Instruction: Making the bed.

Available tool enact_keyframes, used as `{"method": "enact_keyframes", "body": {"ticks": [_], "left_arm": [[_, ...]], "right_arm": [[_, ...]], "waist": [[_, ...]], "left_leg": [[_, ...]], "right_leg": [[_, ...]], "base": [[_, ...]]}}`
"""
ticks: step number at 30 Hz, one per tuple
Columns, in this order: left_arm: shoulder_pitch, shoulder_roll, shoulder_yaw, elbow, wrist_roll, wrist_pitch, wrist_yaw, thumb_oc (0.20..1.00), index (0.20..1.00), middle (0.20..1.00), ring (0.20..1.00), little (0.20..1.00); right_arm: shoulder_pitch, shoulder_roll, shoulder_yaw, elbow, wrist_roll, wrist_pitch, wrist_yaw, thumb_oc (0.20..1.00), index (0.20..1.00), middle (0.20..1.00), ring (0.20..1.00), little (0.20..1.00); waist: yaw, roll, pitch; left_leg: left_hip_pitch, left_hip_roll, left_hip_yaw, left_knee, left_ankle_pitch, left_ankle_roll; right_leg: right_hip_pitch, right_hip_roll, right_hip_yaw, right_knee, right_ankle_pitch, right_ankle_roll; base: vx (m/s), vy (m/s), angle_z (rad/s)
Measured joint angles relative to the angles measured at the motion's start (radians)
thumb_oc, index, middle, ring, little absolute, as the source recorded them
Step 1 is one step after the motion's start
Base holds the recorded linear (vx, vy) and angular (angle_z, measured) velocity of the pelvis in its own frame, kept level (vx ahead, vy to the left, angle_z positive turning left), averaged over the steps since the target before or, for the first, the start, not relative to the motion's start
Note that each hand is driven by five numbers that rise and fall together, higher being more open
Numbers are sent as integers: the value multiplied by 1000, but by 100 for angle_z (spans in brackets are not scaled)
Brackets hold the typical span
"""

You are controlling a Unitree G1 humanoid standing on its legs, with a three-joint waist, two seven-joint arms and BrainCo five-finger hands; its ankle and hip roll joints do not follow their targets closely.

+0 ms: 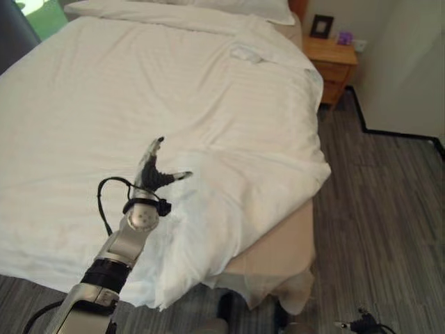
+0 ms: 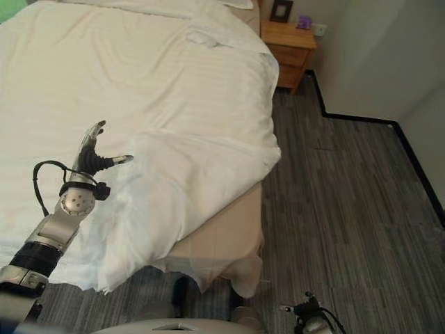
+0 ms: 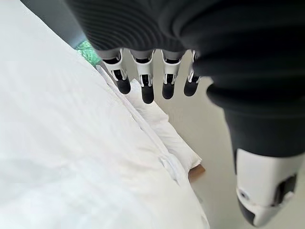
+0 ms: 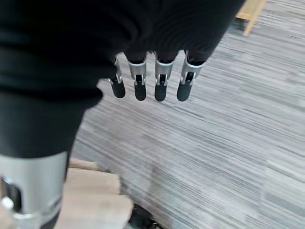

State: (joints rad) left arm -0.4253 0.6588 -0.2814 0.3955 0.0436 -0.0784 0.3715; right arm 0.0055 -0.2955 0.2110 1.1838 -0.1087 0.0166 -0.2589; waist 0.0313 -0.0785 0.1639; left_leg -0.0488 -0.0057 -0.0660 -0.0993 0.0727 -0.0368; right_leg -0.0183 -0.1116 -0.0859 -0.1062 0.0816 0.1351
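The white duvet (image 1: 174,97) lies spread over the bed (image 1: 278,257), smooth on most of its surface, but its near corner is bunched in thick folds and hangs over the bed's foot edge. The left hand (image 1: 154,172) is above this crumpled corner with fingers straight and thumb apart, holding nothing. The right hand (image 4: 143,71) hangs over the grey floor (image 4: 228,124) with fingers relaxed and empty.

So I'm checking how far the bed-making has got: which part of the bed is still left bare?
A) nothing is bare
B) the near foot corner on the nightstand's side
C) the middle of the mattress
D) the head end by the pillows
B: the white duvet is bunched back at that corner, leaving the beige mattress corner bare, beside the open left hand.
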Motion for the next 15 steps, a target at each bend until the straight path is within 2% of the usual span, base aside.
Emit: {"method": "enact_keyframes", "body": {"ticks": [2,4,5,6,7,8,9,10,12,15], "left_arm": [[-94,-29,-56,123,26,7,15,1000,1000,1000,1000,1000],[-197,-55,-108,309,83,50,29,1000,1000,1000,1000,1000],[-259,-82,-135,447,105,60,46,1000,1000,1000,1000,1000],[-394,-145,-199,801,150,104,56,1000,1000,1000,1000,1000],[-407,-149,-200,868,162,136,56,878,878,878,878,878],[-391,-148,-185,877,197,153,74,501,501,501,501,501],[-395,-149,-182,875,212,159,94,382,382,382,382,382],[-413,-152,-177,901,223,161,117,200,200,200,200,200],[-438,-153,-118,913,236,162,152,200,200,200,200,200],[-453,-155,-101,894,213,167,157,200,200,200,200,200]], "right_arm": [[-33,17,79,1,0,16,-26,1000,1000,1000,1000,1000],[-87,67,78,-10,-1,-3,-34,1000,1000,1000,1000,1000],[-102,78,83,-10,-1,-10,-43,1000,1000,1000,1000,1000],[-141,96,99,9,-1,-11,-59,1000,1000,1000,1000,1000],[-165,102,105,13,-1,-10,-63,1000,1000,1000,1000,1000],[-180,98,105,12,-1,-23,-78,1000,1000,1000,1000,1000],[-186,94,104,14,1,-21,-87,1000,1000,1000,1000,1000],[-183,91,100,29,4,-21,-97,1000,1000,1000,1000,1000],[-177,82,69,53,32,-21,-107,1000,1000,1000,1000,1000],[-163,68,67,58,50,-22,-109,1000,1000,1000,1000,1000]], "waist": [[0,3,-2],[-13,1,0],[-16,5,3],[-21,8,4],[-32,6,12],[-51,8,27],[-58,6,42],[-57,1,54],[-56,1,63],[-62,-1,69]], "left_leg": [[-33,9,0,0,11,-1],[-93,16,10,5,33,-11],[-110,19,13,6,44,-7],[-142,20,18,6,48,-11],[-153,21,26,6,51,-13],[-175,22,32,6,55,-14],[-180,22,32,6,59,-15],[-184,22,33,6,59,-16],[-192,23,37,5,57,-13],[-185,19,53,6,55,-13]], "right_leg": [[-35,9,3,0,12,-2],[-105,26,15,0,48,-14],[-124,30,19,2,62,-15],[-160,32,23,3,68,-18],[-177,33,31,4,69,-14],[-201,32,39,4,74,-13],[-207,34,38,5,78,-13],[-213,34,41,5,78,-13],[-224,33,44,1,74,-17],[-220,29,48,2,77,-10]], "base": [[-141,0,-13],[-196,29,-14],[-159,33,-14],[-110,28,-18],[-132,41,-28],[-100,52,-20],[-123,76,-12],[-58,68,-2],[-45,49,-6],[-84,32,-5]]}}
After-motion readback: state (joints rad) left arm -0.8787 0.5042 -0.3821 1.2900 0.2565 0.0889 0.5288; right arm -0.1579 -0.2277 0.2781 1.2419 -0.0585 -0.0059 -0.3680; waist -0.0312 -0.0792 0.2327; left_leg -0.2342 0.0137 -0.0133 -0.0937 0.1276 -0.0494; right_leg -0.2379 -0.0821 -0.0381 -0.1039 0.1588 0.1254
